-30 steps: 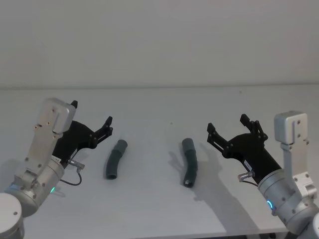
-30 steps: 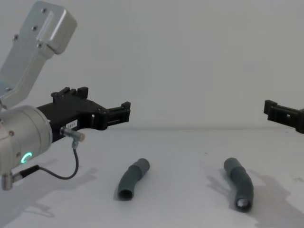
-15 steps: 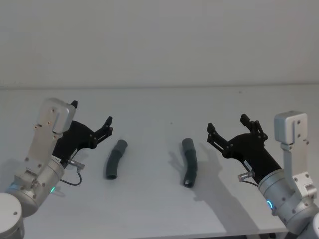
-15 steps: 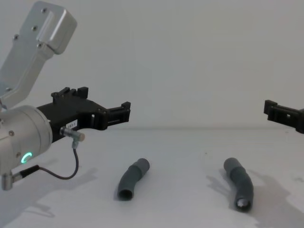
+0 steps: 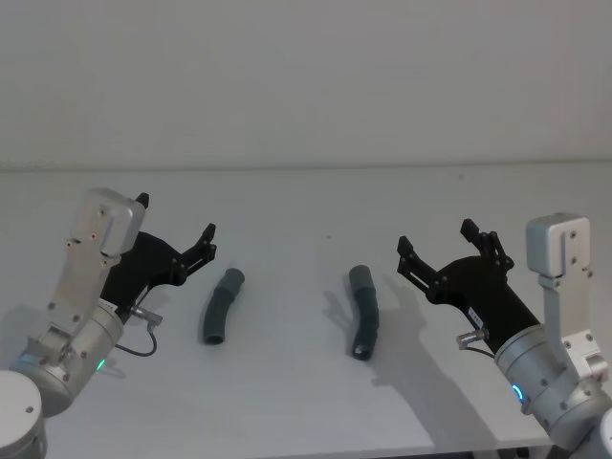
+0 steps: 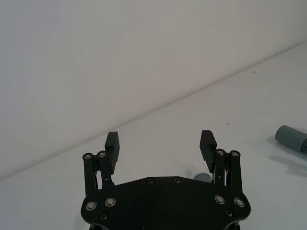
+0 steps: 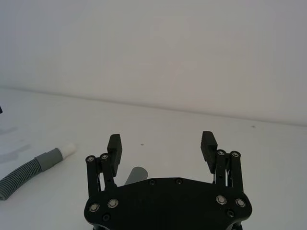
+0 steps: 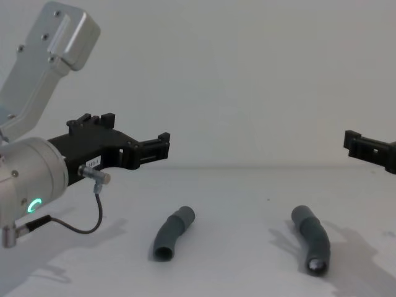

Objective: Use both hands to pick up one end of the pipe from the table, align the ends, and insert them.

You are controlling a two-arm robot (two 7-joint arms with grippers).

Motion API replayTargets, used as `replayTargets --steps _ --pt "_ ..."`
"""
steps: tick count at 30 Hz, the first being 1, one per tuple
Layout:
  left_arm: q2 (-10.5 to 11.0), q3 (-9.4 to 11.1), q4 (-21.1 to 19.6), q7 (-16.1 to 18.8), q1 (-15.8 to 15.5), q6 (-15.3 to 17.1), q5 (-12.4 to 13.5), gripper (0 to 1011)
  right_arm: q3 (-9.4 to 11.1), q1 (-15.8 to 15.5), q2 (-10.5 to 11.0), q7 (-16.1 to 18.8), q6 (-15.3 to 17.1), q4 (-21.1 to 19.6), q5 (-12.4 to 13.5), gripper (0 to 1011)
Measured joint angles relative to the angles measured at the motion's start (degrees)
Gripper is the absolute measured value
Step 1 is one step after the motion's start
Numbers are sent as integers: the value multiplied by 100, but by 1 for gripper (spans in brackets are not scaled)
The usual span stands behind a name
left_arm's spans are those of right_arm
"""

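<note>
Two dark grey bent pipe pieces lie apart on the white table (image 5: 287, 402). The left piece (image 5: 221, 306) (image 8: 173, 232) lies just right of my left gripper (image 5: 177, 218) (image 8: 139, 133), which hovers open and empty above the table. Its cuff (image 6: 291, 139) shows in the left wrist view beyond the open gripper (image 6: 160, 141). The right piece (image 5: 363, 312) (image 8: 311, 239) lies left of my right gripper (image 5: 436, 239) (image 8: 354, 141), also open and empty. In the right wrist view, a ribbed piece with a whitish tip (image 7: 33, 165) lies off to one side of the open gripper (image 7: 160, 141).
A plain pale wall (image 5: 306, 76) stands behind the table's far edge. The table's front edge (image 5: 316, 449) runs close below both arms. Bare white surface separates the two pieces.
</note>
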Motion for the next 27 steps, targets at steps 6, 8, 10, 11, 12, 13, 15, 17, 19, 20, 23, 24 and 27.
replayTargets --steps 6,8,10,11,12,13,15,17,19,20,23,24,27 --pt "0 0 0 0 0 0 0 1001 0 0 0 0 0 0 0 1003" --pt "0 0 0 0 0 0 0 1001 0 0 0 0 0 0 0 1003" --pt "0 0 0 0 0 0 0 1001 0 0 0 0 0 0 0 1003" --pt "0 0 0 0 0 0 0 1001 0 0 0 0 0 0 0 1003" --pt "0 0 0 0 0 0 0 1002 0 0 0 0 0 0 0 1003" --pt "0 0 0 0 0 0 0 1001 0 0 0 0 0 0 0 1003" --pt "0 0 0 0 0 0 0 1001 0 0 0 0 0 0 0 1003" --pt "0 0 0 0 0 0 0 1001 0 0 0 0 0 0 0 1003" --pt "0 0 0 0 0 0 0 1001 0 0 0 0 0 0 0 1003" --pt "0 0 0 0 0 0 0 1002 0 0 0 0 0 0 0 1003" --pt "0 0 0 0 0 0 0 1001 0 0 0 0 0 0 0 1003" --pt "0 0 0 0 0 0 0 1001 0 0 0 0 0 0 0 1003" --pt "0 0 0 0 0 0 0 1001 2 -3 -1 -1 1 0 0 1003"
